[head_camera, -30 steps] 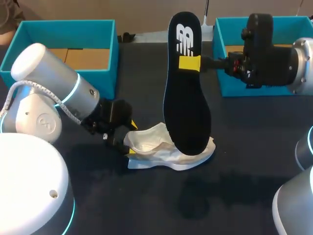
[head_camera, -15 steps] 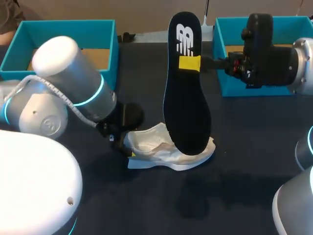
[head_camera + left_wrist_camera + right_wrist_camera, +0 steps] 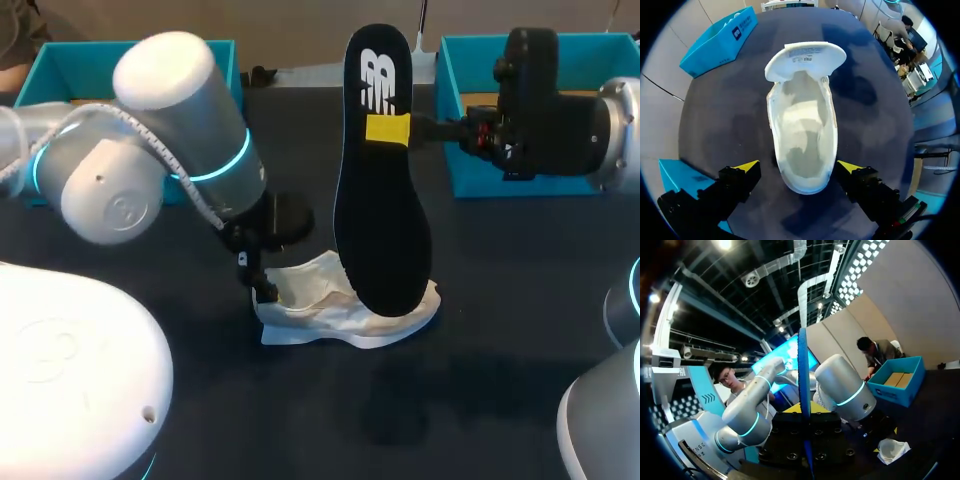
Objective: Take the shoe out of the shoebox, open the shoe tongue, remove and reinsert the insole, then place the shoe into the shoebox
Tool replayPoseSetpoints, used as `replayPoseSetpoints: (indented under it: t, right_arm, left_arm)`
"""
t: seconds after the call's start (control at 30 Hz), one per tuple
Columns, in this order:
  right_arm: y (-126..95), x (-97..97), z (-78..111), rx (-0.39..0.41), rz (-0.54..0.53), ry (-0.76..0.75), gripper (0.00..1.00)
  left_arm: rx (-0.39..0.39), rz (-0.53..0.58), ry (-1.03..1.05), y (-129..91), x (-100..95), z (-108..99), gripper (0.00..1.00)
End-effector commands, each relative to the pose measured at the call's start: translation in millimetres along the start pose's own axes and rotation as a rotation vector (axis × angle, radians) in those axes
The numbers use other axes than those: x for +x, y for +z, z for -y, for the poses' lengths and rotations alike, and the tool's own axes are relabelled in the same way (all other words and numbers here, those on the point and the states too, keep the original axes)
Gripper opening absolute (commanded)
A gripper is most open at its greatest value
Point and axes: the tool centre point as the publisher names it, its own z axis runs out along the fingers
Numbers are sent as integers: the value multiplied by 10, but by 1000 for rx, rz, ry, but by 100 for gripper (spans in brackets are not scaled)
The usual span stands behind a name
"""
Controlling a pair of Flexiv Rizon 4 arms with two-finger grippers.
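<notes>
White shoe sits between the open left end effector; right end effector grips the black insole.

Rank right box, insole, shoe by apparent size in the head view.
1. right box, though partly hidden.
2. insole; it is held up nearer the camera, so its lead over the shoe is unsure.
3. shoe, partly behind the insole.
</notes>
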Motion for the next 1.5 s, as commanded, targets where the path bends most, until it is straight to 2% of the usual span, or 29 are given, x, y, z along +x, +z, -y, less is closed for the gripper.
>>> replayPoseSetpoints:
  t: [0.03,0.9,1.1,1.2,1.5]
  right_arm:
    - [37,30,13,-6,7,0,0]
    - [37,30,13,-6,7,0,0]
    - [37,30,13,-6,7,0,0]
    - [37,30,13,-6,7,0,0]
    - [37,30,13,-6,7,0,0]
  left_arm:
    - [-46,4,-3,-69,46,10,100]
    - [-46,4,-3,-69,46,10,100]
    - [-77,-8,2,-77,84,17,100]
    - [-86,21,-17,-28,66,65,100]
    - [-72,-11,-14,21,-72,246,100]
